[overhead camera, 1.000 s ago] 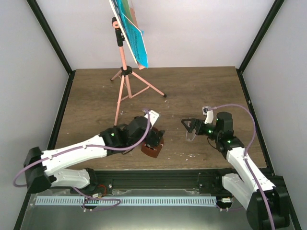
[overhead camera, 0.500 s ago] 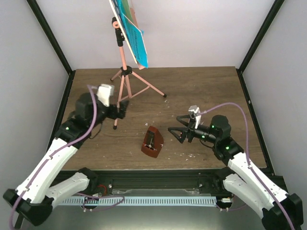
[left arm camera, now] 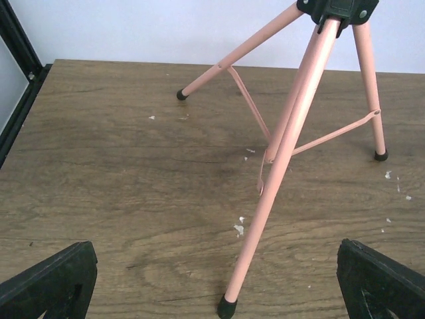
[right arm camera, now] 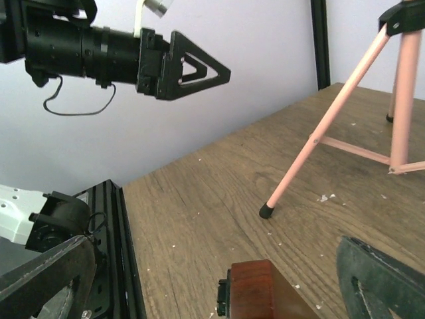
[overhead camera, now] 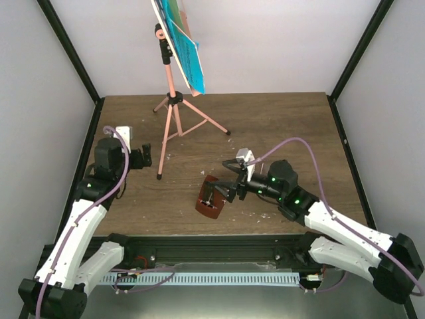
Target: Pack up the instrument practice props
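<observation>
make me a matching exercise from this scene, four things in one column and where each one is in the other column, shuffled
Things
1. pink tripod music stand
2. small reddish-brown pyramid metronome
3. blue sheet-music pages
4. left end effector

Places
A. up on the stand's desk
B. standing toward the back of the wooden table
C. open, by the table's left edge, left of the stand's near leg
D. near the table's front edge, by the open right end effector

Pairs: 1-B, 2-D, 3-A, 4-C
</observation>
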